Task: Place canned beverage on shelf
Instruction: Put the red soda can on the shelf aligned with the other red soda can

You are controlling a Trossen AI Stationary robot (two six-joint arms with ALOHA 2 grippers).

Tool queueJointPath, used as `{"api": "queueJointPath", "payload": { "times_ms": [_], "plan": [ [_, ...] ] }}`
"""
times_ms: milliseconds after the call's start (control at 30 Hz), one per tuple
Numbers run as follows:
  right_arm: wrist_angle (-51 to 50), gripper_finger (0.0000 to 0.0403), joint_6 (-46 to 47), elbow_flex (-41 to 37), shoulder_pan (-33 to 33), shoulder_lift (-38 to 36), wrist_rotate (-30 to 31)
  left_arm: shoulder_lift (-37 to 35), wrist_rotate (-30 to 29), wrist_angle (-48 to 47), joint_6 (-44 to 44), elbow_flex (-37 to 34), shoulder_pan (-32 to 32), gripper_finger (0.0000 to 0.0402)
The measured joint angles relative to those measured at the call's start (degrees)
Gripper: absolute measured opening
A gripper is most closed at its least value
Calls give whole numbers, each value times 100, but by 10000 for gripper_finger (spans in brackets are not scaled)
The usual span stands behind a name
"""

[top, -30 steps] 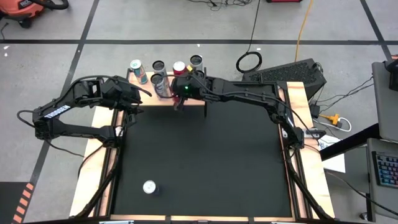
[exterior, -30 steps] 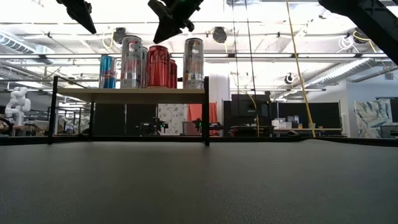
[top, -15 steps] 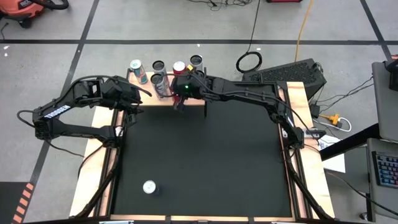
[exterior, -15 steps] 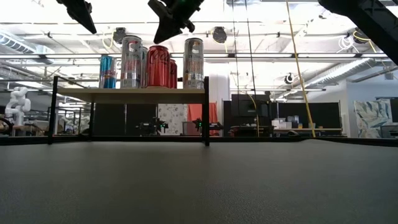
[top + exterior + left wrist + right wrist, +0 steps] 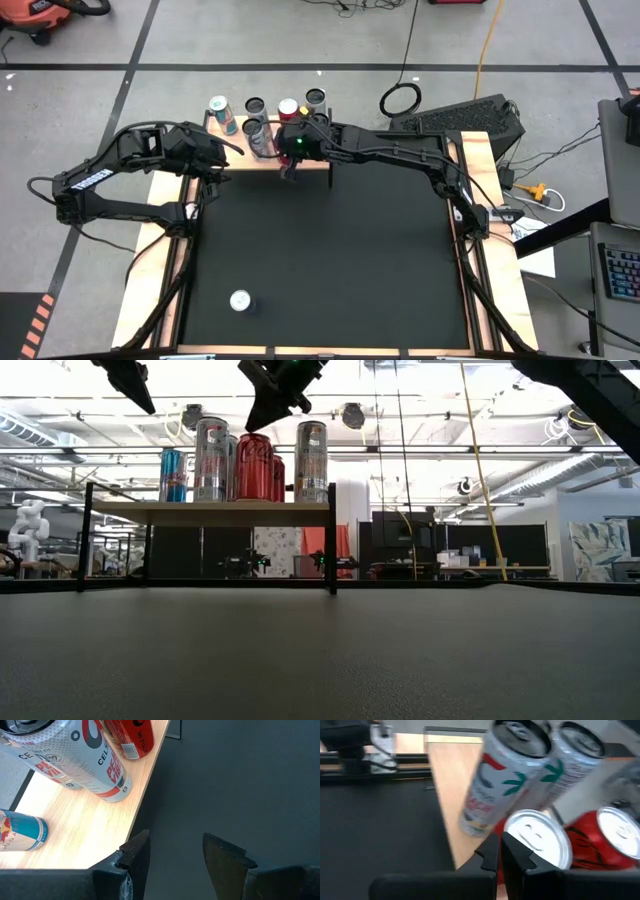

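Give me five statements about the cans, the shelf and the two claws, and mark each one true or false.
1. One can stands alone on the black mat, far from the shelf. True.
2. The left claw grips a can. False: its fingers stand apart, nothing between them.
3. The right claw is shut and empty. True.
4. The blue can lies on its side. False: it stands upright at the shelf's end.
5. A red can stands on the shelf between silver cans. True.
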Motion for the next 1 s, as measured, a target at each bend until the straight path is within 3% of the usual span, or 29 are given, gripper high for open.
{"api": "queueJointPath", "payload": {
  "times_ms": [1000],
  "plan": [
    [259, 0, 140, 0, -267, 13, -187, 2, 0, 0, 0, 0, -2, 180]
  ]
}}
